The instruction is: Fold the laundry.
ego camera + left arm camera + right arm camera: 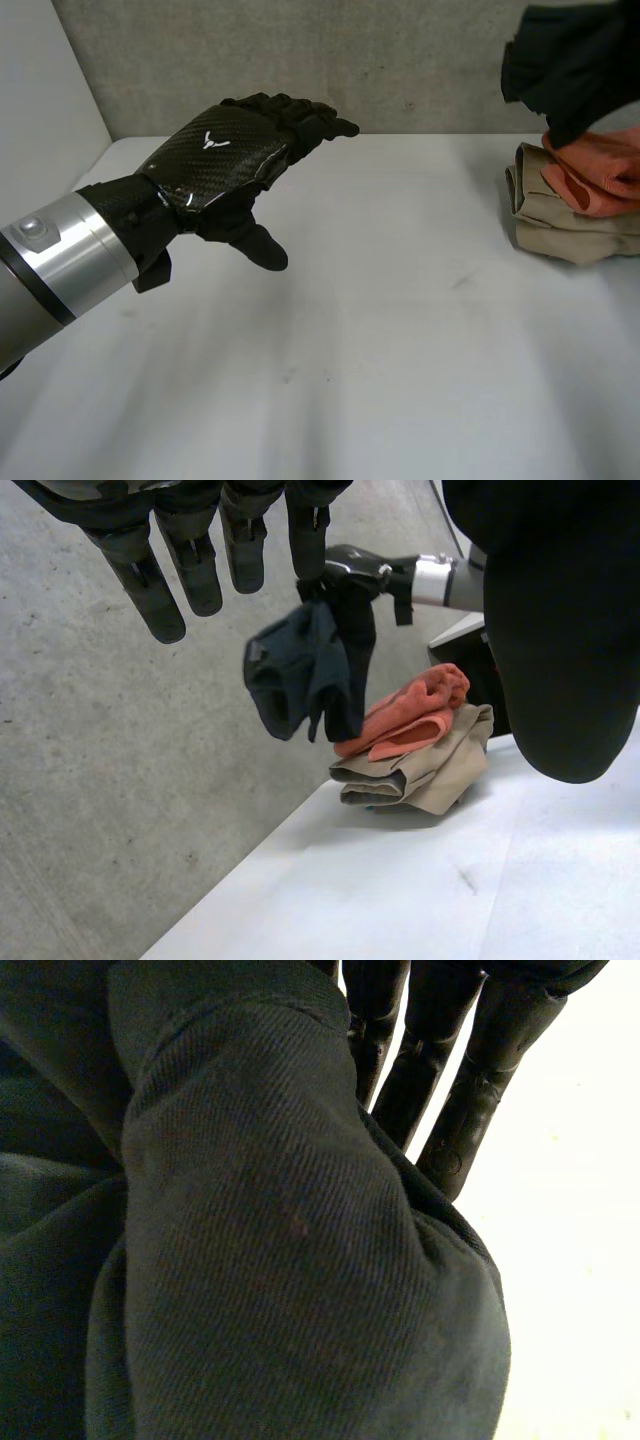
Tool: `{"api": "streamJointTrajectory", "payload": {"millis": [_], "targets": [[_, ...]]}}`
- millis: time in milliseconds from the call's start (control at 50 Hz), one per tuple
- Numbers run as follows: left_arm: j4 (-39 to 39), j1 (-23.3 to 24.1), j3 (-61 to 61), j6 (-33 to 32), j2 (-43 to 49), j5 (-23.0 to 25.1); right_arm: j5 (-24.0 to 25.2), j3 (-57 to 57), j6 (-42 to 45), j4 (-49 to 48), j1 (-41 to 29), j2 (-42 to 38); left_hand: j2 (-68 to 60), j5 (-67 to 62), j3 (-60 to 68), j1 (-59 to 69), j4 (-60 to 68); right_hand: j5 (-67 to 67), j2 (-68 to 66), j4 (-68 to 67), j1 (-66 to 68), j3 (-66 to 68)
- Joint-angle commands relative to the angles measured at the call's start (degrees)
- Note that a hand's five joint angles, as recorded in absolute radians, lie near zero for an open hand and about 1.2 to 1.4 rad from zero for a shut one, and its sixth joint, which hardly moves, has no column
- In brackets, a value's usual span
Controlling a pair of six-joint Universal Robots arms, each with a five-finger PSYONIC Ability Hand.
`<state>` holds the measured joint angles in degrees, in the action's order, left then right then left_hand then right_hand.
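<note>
Currently my right hand (350, 575) is up in the air over the far right side of the table (350, 350), its fingers (440, 1060) closed on the top of a dark cloth (295, 675). The cloth hangs from that hold in a loose bunch. Its long axis runs straight up and down, and its free end points down at the pile below. From the left wrist camera, the lower end reaches the top of the pile, but I cannot tell whether it touches.

The pile sits near the table's far right edge. It is a folded tan cloth (560, 225) lying flat, with a folded orange cloth (600, 180) on top of it. The long sides of both run roughly along the table's back edge.

My left hand (225, 160) hovers above the left half of the table, well apart from the pile. Its fingers are relaxed and almost straight, the thumb is out to the side, and it holds nothing.
</note>
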<state>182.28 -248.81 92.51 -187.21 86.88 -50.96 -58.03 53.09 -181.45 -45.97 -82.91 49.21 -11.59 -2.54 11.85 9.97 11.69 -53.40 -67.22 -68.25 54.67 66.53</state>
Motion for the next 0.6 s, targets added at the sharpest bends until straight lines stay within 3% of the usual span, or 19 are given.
{"api": "streamJointTrajectory", "payload": {"millis": [20, 140, 360, 440, 520, 600], "targets": [[0.00, 0.52, 0.22, 0.00, 0.04, -0.02, 4.85, 5.88, -6.90, -6.32, 6.88, -4.03, 0.37, 1.31, -0.63, 1.26, -0.46, -16.60, -12.78, -11.75, 25.33, 13.47], [0.00, 0.61, 0.13, -0.09, 0.22, -0.10, 11.26, 11.59, -7.51, -10.18, 12.94, -5.09, 0.20, 1.14, -0.46, 1.43, -0.30, -16.60, -12.78, -11.75, 25.33, 13.47], [-0.08, 0.87, 0.13, 0.00, 0.13, -2.04, 15.04, 13.27, -7.61, -11.16, 17.35, -6.40, 0.20, 1.14, -0.46, 1.43, -0.30, -16.60, -12.78, -11.75, 25.33, 13.47], [-0.08, 2.54, 0.13, 0.00, 0.13, -2.04, 18.21, 13.62, -6.11, -11.07, 17.17, -8.69, 0.37, 1.31, -0.62, 1.26, -0.46, -16.60, -12.78, -11.75, 25.33, 13.47], [-0.08, 5.08, 0.04, -0.09, 0.04, -1.95, 17.34, 14.76, -5.06, -10.63, 17.35, -7.65, 0.70, 1.65, -0.96, 0.92, -0.80, -15.83, -12.00, -10.98, 24.55, 12.70], [0.00, 6.67, -0.04, -0.26, 0.04, -1.86, 14.71, 16.42, -5.05, -9.84, 17.52, -4.40, 1.04, 1.98, -1.29, 0.59, -1.13, 11.49, 15.32, 16.34, -2.77, -14.62]]}}
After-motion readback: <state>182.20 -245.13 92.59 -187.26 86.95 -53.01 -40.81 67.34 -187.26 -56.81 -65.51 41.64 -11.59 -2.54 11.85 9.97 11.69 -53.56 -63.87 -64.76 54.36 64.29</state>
